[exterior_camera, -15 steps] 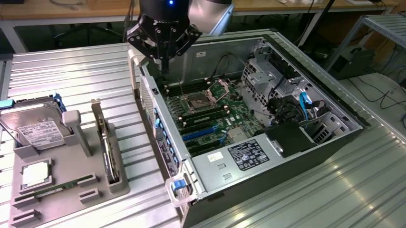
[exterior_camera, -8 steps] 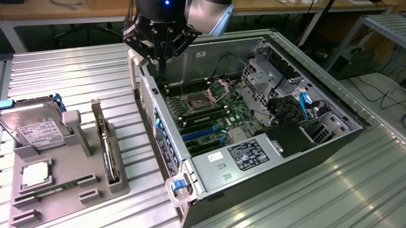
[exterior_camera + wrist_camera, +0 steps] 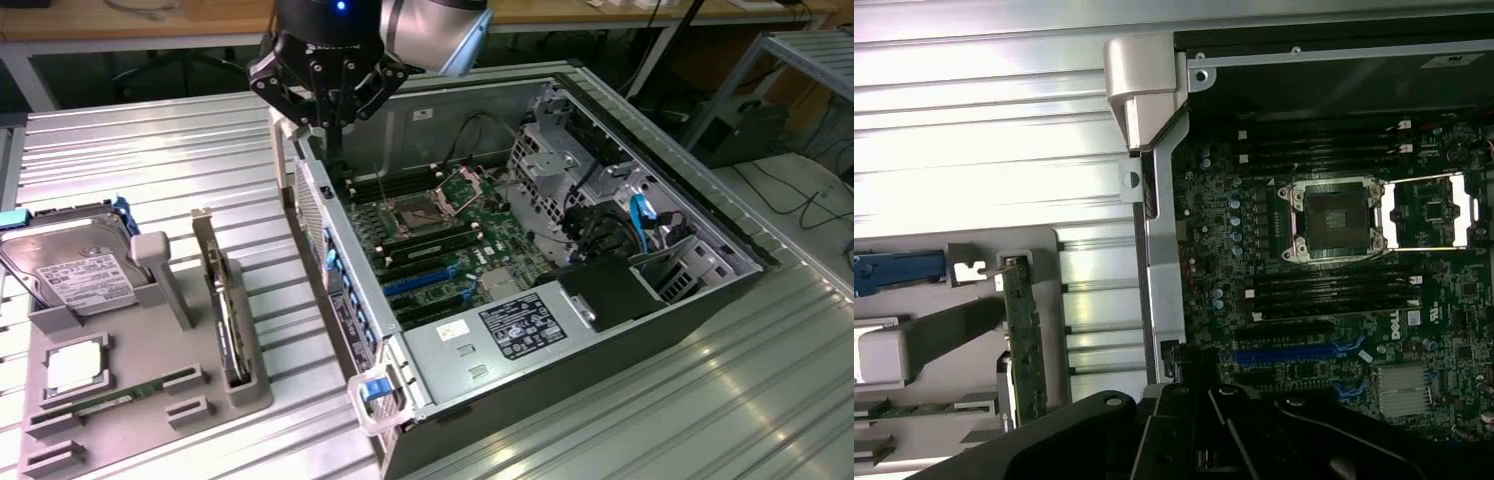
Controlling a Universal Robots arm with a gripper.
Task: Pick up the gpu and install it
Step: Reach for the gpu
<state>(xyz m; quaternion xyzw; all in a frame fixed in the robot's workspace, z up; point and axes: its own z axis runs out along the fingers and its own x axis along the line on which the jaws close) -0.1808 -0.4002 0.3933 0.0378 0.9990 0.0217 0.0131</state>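
Your gripper (image 3: pixel 324 122) hung over the far corner of the open computer case (image 3: pixel 601 370); it was clenched, with nothing in it. The graphics card (image 3: pixel 224 315) stood on edge in the grey holder (image 3: pixel 147 372), beside the case on the exterior view's left.

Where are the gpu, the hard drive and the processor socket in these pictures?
gpu (image 3: pixel 230 325), exterior view, its upper edge.
hard drive (image 3: pixel 76 271), exterior view, its white label.
processor socket (image 3: pixel 1332 218), wrist view, its middle.
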